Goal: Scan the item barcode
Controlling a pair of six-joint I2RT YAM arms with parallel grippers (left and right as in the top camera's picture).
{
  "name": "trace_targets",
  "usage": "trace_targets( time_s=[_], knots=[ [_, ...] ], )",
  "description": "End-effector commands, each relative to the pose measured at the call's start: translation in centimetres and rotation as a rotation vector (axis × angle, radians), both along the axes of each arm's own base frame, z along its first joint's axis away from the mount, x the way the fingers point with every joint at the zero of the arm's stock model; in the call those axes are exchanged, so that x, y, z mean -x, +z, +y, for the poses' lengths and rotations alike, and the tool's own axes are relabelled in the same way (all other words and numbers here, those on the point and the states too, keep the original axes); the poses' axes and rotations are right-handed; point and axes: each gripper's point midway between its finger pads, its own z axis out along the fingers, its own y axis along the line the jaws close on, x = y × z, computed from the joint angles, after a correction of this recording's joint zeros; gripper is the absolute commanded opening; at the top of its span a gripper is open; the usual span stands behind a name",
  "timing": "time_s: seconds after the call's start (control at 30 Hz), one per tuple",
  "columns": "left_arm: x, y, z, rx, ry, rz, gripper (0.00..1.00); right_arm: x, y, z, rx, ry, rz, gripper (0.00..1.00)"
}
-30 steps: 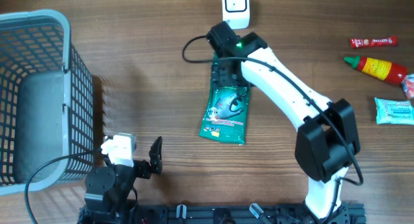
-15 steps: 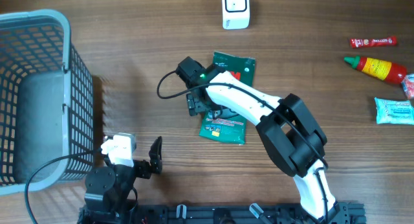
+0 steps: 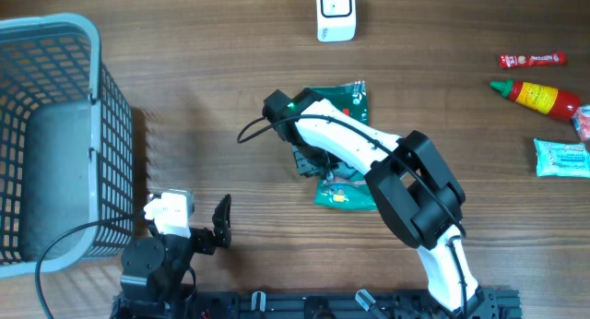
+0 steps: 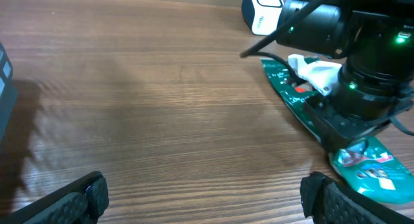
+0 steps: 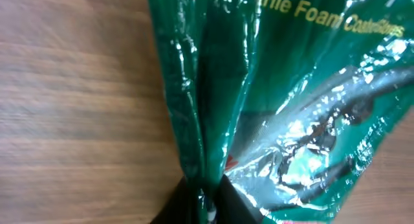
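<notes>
Grip: right gripper (image 5: 208, 201) clamped on a crumpled fold of the green packet (image 5: 297, 107).
Left gripper (image 4: 206, 188), jaws wide apart, holding nothing, high over the table (image 4: 149, 107).

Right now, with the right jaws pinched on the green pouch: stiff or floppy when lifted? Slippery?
Probably floppy: the green pouch bunches into folds at the pinch, so it will likely sag and swing. The glossy film with bright glare suggests it may slip. In the left wrist view it looks thin and flat, so it is probably light.
</notes>
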Motion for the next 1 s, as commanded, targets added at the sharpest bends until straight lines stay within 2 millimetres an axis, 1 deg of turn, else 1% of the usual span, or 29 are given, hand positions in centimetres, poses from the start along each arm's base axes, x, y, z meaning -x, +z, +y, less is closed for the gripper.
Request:
trace_targets(
  time_s=[0.0, 0.03, 0.07, 0.13, 0.17, 0.23, 0.3, 0.33, 0.4, 0.47, 0.53, 0.63, 0.7, 0.73, 0.77, 0.83, 0.87, 0.9, 0.93, 0.97],
  knots=[
    [0.0, 0.2, -0.3, -0.01, -0.024, -0.015, 1.0, -1.5, 4.5, 0.8, -0.07, 0.03, -0.108, 0.73],
    [0.0, 0.2, -0.3, -0.01, -0.024, -0.014, 1.0, -1.6, 5.6, 1.0, -0.09, 0.026, -0.132, 0.92],
    [0.0, 0.2, -0.3, -0.01, -0.024, -0.015, 1.0, -1.7, 5.8, 1.0, -0.096, 0.026, -0.139, 1.0],
    [0.0, 0.2, -0.3, -0.01, -0.024, -0.015, 1.0, -2.1, 6.0, 1.4, -0.115, 0.026, -0.164, 1.0],
    [0.0, 0.2, -0.3, -0.01, -0.024, -0.014, 1.0, -2.7, 4.5, 0.2, -0.057, -0.046, -0.226, 1.0],
    [0.0, 0.2, -0.3, -0.01, -0.024, -0.014, 1.0, -2.6, 2.2, -0.4, -0.054, -0.049, -0.219, 1.0],
    [0.0, 0.2, -0.3, -0.01, -0.024, -0.015, 1.0, -2.2, 0.1, -2.0, -0.03, -0.076, -0.194, 1.0],
    [0.0, 0.2, -0.3, -0.01, -0.024, -0.015, 1.0, -2.3, -0.3, -2.7, -0.023, -0.088, -0.194, 1.0],
    [0.0, 0.2, -0.3, -0.01, -0.024, -0.015, 1.0, -2.9, -0.3, -3.6, -0.017, -0.114, -0.2, 1.0],
    [0.0, 0.2, -0.3, -0.01, -0.024, -0.014, 1.0, -3.4, -0.5, -3.9, -0.033, -0.127, -0.199, 1.0],
    [0.0, 0.2, -0.3, -0.01, -0.024, -0.015, 1.0, -3.3, -1.7, -3.7, -0.077, -0.113, -0.154, 1.0],
    [0.0, 0.2, -0.3, -0.01, -0.024, -0.015, 1.0, -1.9, -4.4, -4.5, -0.054, -0.133, -0.073, 0.99],
    [0.0, 0.2, -0.3, -0.01, -0.024, -0.015, 1.0, -0.3, -6.3, -5.3, -0.006, -0.131, 0.003, 0.89],
    [0.0, 0.2, -0.3, -0.01, -0.024, -0.014, 1.0, 0.8, -7.2, -5.9, 0.028, -0.13, 0.053, 0.78],
    [0.0, 0.2, -0.3, -0.01, -0.024, -0.014, 1.0, 1.7, -7.7, -6.4, 0.054, -0.134, 0.092, 0.6],
    [0.0, 0.2, -0.3, -0.01, -0.024, -0.015, 1.0, 3.1, -8.4, -6.3, 0.045, -0.146, 0.161, 0.32],
    [0.0, 0.2, -0.3, -0.01, -0.024, -0.015, 1.0, 3.6, -8.6, -5.5, -0.002, -0.132, 0.198, 0.16],
    [0.0, 0.2, -0.3, -0.01, -0.024, -0.014, 1.0, 3.9, -8.7, -3.9, -0.097, -0.097, 0.241, 0.04],
    [0.0, 0.2, -0.3, -0.01, -0.024, -0.015, 1.0, 4.0, -8.3, -1.7, -0.229, -0.028, 0.288, 0.05],
    [0.0, 0.2, -0.3, -0.01, -0.024, -0.014, 1.0, 3.8, -7.4, -0.2, -0.327, 0.036, 0.319, 0.04]
  ],
)
